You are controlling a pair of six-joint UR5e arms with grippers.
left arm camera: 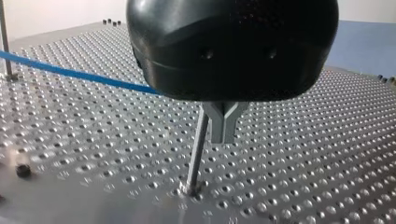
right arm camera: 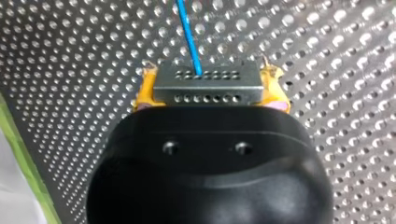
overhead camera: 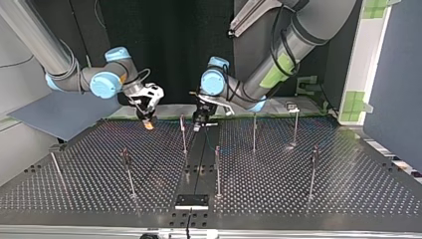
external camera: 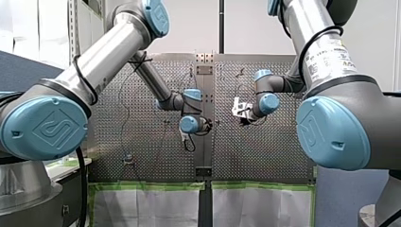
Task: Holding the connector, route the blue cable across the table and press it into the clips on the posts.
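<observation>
While my right pincer (right arm camera: 210,77) pinches the connector (right arm camera: 208,89) between its yellow pads (right arm camera: 144,93), the blue cable (right arm camera: 189,37) leaves the connector's top face and runs away over the perforated surface (right arm camera: 70,70). The connector is a small metal block with rows of holes, gripped by its two short ends and held clear of the surface.

Top view: right pincer (overhead camera: 148,122) hangs low over the surface's (overhead camera: 348,189) far edge, left of the middle. My left pincer (overhead camera: 199,123) is just right of it, also low. One thin post (overhead camera: 183,132) stands between the two. More posts are spread over the surface; their clips are too small to read.

Left wrist view: the left pincer's metal fingers (left arm camera: 224,133) are pressed together, tips just above the surface. A post (left arm camera: 196,149) stands just beside them; I can't tell if it touches. The cable (left arm camera: 70,72) comes in past another post (left arm camera: 4,42) at the far side, runs above the surface and goes out of sight behind the pincer's black housing. Whether those fingers have hold of the cable, I can't tell.
</observation>
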